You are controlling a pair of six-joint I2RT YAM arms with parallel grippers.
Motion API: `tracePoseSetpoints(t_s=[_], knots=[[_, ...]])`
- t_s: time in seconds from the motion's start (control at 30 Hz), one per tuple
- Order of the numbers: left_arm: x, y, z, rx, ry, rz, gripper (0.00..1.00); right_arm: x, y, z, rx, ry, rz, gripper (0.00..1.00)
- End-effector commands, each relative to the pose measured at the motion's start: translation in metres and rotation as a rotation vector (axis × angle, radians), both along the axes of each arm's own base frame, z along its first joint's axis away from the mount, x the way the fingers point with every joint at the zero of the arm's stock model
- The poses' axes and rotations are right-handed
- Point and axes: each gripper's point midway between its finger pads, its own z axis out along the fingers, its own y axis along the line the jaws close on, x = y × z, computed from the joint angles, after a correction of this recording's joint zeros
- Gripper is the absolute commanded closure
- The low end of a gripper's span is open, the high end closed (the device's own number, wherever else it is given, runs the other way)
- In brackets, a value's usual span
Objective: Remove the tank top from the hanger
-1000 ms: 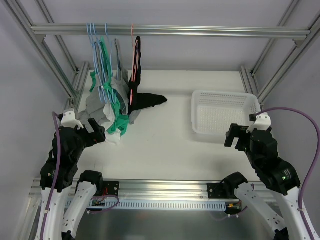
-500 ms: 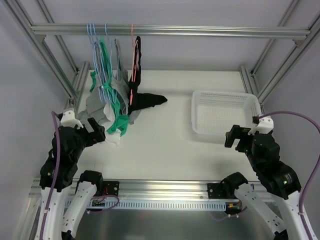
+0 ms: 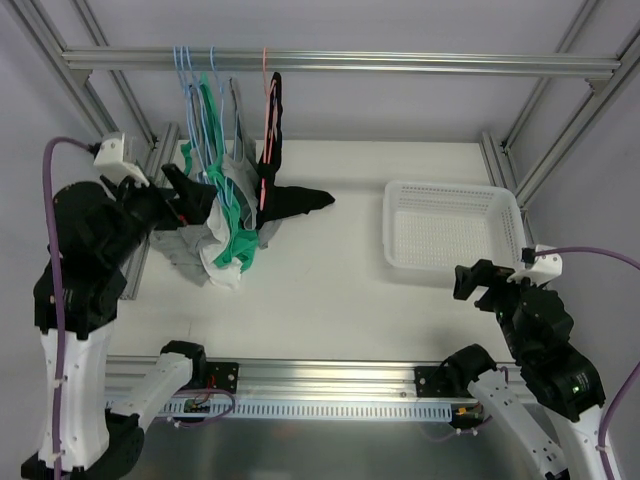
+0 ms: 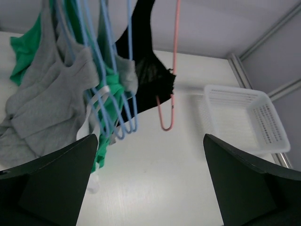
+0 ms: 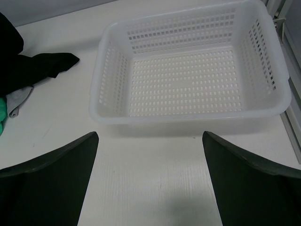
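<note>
the left gripper (image 3: 193, 196) hangs above the table (image 3: 330, 290), jaws spread wide with nothing between them. just ahead of it and a little to its left, a bunch of blue hangers (image 4: 117, 89) hangs from the rail (image 3: 400, 62). they carry a grey tank top (image 4: 44, 99), closest to the gripper's left side, and a green tank top (image 4: 23, 47) tangled behind and under the grey one. i cannot tell which strap sits on which hanger. straight ahead of the gripper, a pink hanger (image 4: 175, 56) hangs apart from the blue ones. a black tank top (image 4: 148, 75) hangs just behind it, and its lower end trails onto the table. farther off to the gripper's right, a white basket (image 4: 235, 89) sits on the table. the right gripper (image 5: 150, 181) hovers low, with the basket's near rim just ahead of it. its jaws are also wide apart and hold nothing.
</note>
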Motion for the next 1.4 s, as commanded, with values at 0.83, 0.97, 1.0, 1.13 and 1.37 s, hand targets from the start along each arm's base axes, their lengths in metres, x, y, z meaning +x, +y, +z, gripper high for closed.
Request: tracePoseSetpoints(t_s=[0.83, 0.97, 1.0, 1.13, 1.37], knots=[[0.188, -0.099, 0.0, 0.372, 0.05, -0.09, 0.12, -0.009, 0.032, 0.008, 0.036, -0.032, 0.2, 0.0], [0.197, -0.095, -0.012, 0.384, 0.08, -0.048, 0.36, -0.012, 0.034, 0.008, 0.045, -0.036, 0.217, 0.01], [0.197, -0.094, -0.014, 0.383, 0.086, -0.042, 0.38, -0.013, 0.033, 0.008, 0.046, -0.042, 0.214, 0.0], [0.196, -0.095, -0.013, 0.379, 0.08, -0.047, 0.46, -0.016, 0.027, 0.009, 0.024, -0.052, 0.203, 0.0], [0.196, -0.101, -0.008, 0.378, 0.059, -0.08, 0.55, -0.019, 0.019, 0.011, 0.015, -0.062, 0.174, 0.01]])
